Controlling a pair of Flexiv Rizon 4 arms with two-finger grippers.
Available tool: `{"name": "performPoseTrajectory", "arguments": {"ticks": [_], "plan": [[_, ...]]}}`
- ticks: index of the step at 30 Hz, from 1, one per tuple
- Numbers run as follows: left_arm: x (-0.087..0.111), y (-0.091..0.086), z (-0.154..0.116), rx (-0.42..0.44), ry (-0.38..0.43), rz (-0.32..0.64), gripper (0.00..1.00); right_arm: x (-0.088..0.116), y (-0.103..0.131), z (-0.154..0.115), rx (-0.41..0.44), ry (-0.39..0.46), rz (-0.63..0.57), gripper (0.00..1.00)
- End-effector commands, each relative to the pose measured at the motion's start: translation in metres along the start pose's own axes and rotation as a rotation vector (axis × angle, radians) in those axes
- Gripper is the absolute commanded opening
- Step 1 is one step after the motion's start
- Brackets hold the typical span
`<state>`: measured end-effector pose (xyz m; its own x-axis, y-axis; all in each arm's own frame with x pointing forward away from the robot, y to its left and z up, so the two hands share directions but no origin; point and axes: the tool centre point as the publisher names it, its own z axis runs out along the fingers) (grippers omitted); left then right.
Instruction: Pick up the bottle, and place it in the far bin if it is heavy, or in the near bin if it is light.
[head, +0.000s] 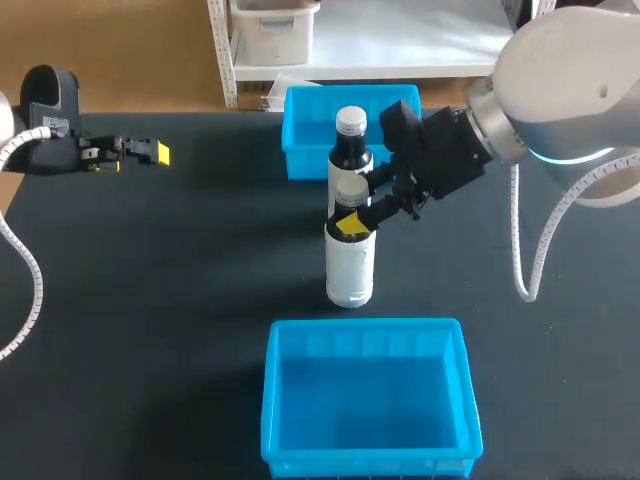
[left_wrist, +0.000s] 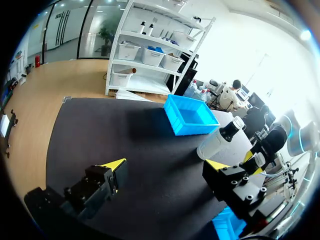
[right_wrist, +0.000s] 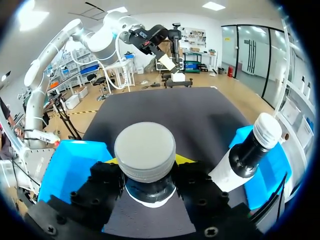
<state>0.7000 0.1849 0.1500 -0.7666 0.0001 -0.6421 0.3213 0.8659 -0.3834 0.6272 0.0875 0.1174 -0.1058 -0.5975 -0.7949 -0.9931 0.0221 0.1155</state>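
Observation:
A white bottle (head: 350, 265) with a grey-white cap (right_wrist: 145, 147) stands upright mid-table, between the two blue bins. My right gripper (head: 352, 218) reaches in from the right and is shut on its neck just under the cap. In the right wrist view its fingers (right_wrist: 192, 182) press the neck from both sides. The far bin (head: 300, 150) lies behind the bottle and the near bin (head: 365, 325) in front. My left gripper (head: 150, 152) hovers open at the table's far left, holding nothing, its yellow tips (left_wrist: 116, 165) wide apart.
A second bottle (head: 351, 150) with a dark neck and white cap stands right behind the held one, by the far bin's front wall; it also shows beside my right gripper (right_wrist: 250, 150). Both bins (right_wrist: 70, 165) look empty. Bare black table lies left.

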Motion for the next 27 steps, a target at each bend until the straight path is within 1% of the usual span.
{"name": "performPoseTrajectory", "arguments": {"ticks": [1, 3, 9, 13, 22, 27], "plan": [[0.0, 0.0, 0.0, 0.0, 0.0, 0.0, 1.0, 0.001, 0.003, -0.001, -0.001, -0.003, -0.001, 0.22], [0.0, 0.0, 0.0, 0.0, 0.0, 0.0, 1.0, 0.001, 0.004, -0.001, -0.001, -0.004, -0.002, 0.0], [0.0, 0.0, 0.0, 0.0, 0.0, 0.0, 1.0, -0.001, 0.005, -0.005, 0.007, -0.009, -0.009, 0.0], [0.0, 0.0, 0.0, 0.0, 0.0, 0.0, 1.0, -0.005, 0.005, -0.012, 0.02, -0.006, -0.013, 0.0], [0.0, 0.0, 0.0, 0.0, 0.0, 0.0, 1.0, -0.016, 0.006, -0.04, 0.065, 0.0, -0.025, 0.0], [0.0, 0.0, 0.0, 0.0, 0.0, 0.0, 1.0, -0.016, 0.006, -0.06, 0.088, -0.001, -0.02, 0.0]]}}
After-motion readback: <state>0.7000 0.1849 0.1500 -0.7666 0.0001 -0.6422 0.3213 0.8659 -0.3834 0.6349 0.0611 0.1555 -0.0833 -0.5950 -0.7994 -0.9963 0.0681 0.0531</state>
